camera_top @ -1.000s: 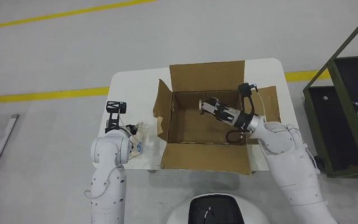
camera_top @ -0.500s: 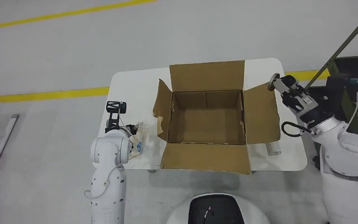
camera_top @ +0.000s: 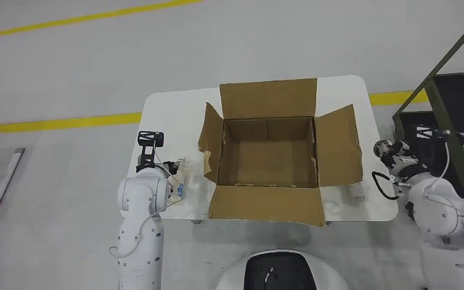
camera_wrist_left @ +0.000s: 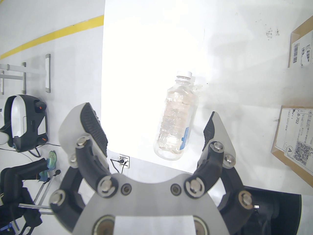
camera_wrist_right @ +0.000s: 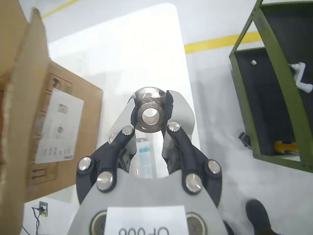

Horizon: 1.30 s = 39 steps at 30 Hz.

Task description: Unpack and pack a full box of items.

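Over the table's left near edge, our left gripper hangs with fingers wide apart above a clear bottle lying flat, its long axis crossing their closing line. Right of the open box, our right gripper is clamped on a metal fitting, so the box lies to its left

QR-code label on box just beside left gripper, barcode label farther ahead; printed sheet on box beside right gripper
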Motion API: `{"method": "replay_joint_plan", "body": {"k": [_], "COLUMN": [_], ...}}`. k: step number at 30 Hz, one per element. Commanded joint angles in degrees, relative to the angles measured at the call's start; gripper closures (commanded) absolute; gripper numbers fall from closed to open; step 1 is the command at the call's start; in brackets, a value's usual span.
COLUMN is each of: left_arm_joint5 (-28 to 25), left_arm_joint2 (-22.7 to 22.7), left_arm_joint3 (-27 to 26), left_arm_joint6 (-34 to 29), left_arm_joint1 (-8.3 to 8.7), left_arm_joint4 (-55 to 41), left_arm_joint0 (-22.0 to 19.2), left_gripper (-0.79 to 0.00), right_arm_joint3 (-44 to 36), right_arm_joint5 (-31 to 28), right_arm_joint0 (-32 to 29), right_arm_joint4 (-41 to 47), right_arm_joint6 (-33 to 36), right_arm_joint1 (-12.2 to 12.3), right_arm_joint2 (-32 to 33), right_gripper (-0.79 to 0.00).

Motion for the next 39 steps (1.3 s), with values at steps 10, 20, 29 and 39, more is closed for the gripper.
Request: {"method": "replay_joint_plan", "body": {"k": [10, 20, 29, 39], "left_arm_joint5": [0.00, 0.00, 0.00, 0.00], "left_arm_joint2": [0.00, 0.00, 0.00, 0.00], "left_arm_joint3": [0.00, 0.00, 0.00, 0.00], "left_arm_joint6": [0.00, 0.00, 0.00, 0.00], "left_arm_joint1": [0.00, 0.00, 0.00, 0.00], "left_arm_joint4": [0.00, 0.00, 0.00, 0.00], "left_arm_joint0": [0.00, 0.00, 0.00, 0.00], "left_gripper": [-0.785, -0.785, -0.785, -0.785], "right_arm_joint3": [6.69, 8.87, 10.80, 12.23], "right_arm_joint5": [-1.03, -1.04, -1.29, -1.21], "right_arm_joint0": [1.22, 2.31, 3.13, 3.75], "right_arm_joint4": [-5.80, -6.13, -6.20, -5.67], "right_arm_joint6": [7.64, 8.85, 9.35, 9.40], "right_arm_joint1": [0.97, 1.47, 1.97, 2.49], "right_arm_joint2": [-2.83, -4.59, -5.29, -5.69], "right_gripper": [0.000, 0.000, -0.194, -0.277]}}
